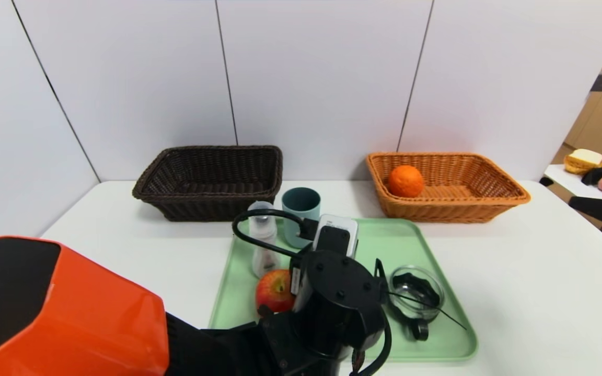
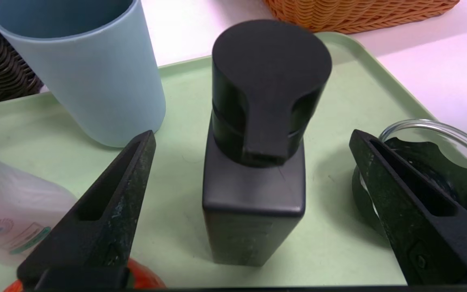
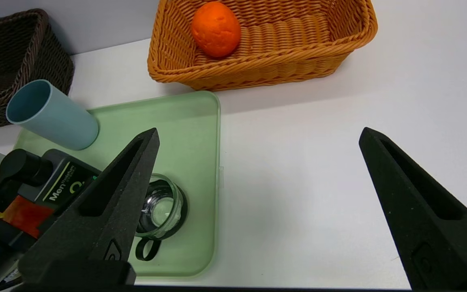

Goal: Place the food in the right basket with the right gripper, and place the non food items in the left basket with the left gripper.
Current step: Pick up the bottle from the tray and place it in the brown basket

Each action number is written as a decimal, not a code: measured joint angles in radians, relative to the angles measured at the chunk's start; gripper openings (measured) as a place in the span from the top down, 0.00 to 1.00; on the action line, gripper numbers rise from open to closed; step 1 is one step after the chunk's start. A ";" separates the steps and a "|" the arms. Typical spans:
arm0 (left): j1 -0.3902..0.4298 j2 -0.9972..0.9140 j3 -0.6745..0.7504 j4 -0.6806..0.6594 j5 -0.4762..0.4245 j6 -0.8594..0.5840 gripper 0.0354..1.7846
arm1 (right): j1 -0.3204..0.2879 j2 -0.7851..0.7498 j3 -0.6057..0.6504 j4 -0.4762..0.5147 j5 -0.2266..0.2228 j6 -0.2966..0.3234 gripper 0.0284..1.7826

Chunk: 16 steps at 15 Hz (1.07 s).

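My left gripper point(image 2: 251, 134) is open over the green tray point(image 1: 431, 245), its fingers point(image 2: 108, 202) on either side of an upright black pump bottle point(image 2: 253, 194) without touching it. A blue cup point(image 1: 301, 208), a clear bottle point(image 1: 263, 240), a red apple point(image 1: 275, 290) and a glass cup with a black holder point(image 1: 416, 293) also stand on the tray. An orange point(image 1: 405, 181) lies in the orange basket point(image 1: 489, 201) at the right. The dark brown basket point(image 1: 207, 206) at the left holds nothing. My right gripper point(image 3: 258, 132) is open and empty above the white table, right of the tray.
My left arm's wrist point(image 1: 337, 297) hides the pump bottle in the head view. White wall panels stand right behind both baskets. A side table with bread and fruit point(image 1: 588, 162) is at the far right. Bare white table point(image 1: 531, 282) lies right of the tray.
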 joint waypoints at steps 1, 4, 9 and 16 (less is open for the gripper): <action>0.004 0.004 -0.005 0.000 -0.005 0.000 0.06 | 0.000 0.000 0.001 0.000 0.000 0.000 0.05; 0.011 0.016 -0.010 0.001 -0.009 0.000 0.06 | 0.000 -0.001 0.005 -0.001 0.000 0.000 0.05; 0.022 0.026 -0.013 -0.006 -0.009 -0.001 0.35 | 0.000 -0.002 0.008 -0.001 0.000 0.001 0.05; 0.024 0.027 -0.022 -0.010 -0.025 -0.002 0.66 | 0.000 -0.007 0.008 0.000 0.006 0.001 0.05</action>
